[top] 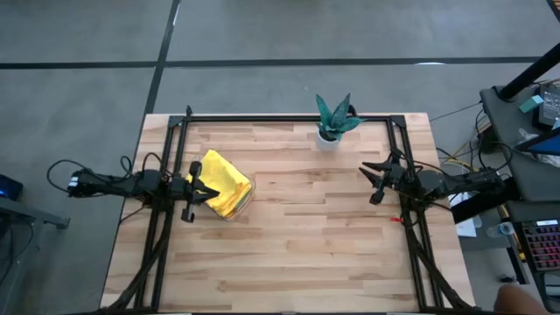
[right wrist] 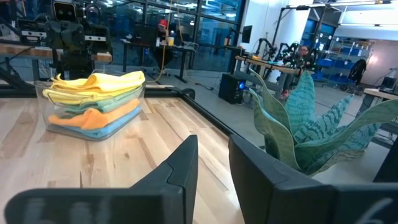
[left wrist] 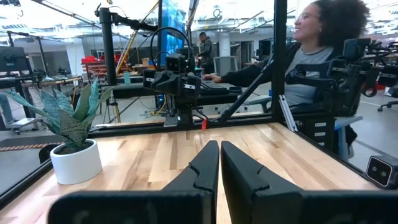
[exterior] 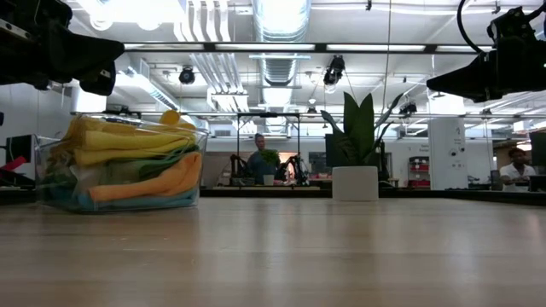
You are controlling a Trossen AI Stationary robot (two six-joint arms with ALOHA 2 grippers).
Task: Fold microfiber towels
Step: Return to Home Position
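Note:
The microfiber towels (top: 226,181) lie folded in a stack inside a clear shallow tray (exterior: 198,145) at the table's left. A yellow one is on top, with pale green, orange (right wrist: 93,117) and blue below. My left gripper (top: 213,191) is shut and points level. It hangs above the tray's left side and is clear of the stack in the low view (exterior: 60,51). My right gripper (top: 371,181) hovers at the table's right edge, level and rolled a little. Its fingers are a small gap apart (right wrist: 213,149) with nothing between them.
A small teal-leaved plant in a white pot (top: 332,121) stands at the table's far edge, right of centre. Black frame rails (top: 289,116) run along the far, left and right sides. A person (left wrist: 314,56) sits beyond the right edge. Bare wood (top: 297,227) spans the middle and near side.

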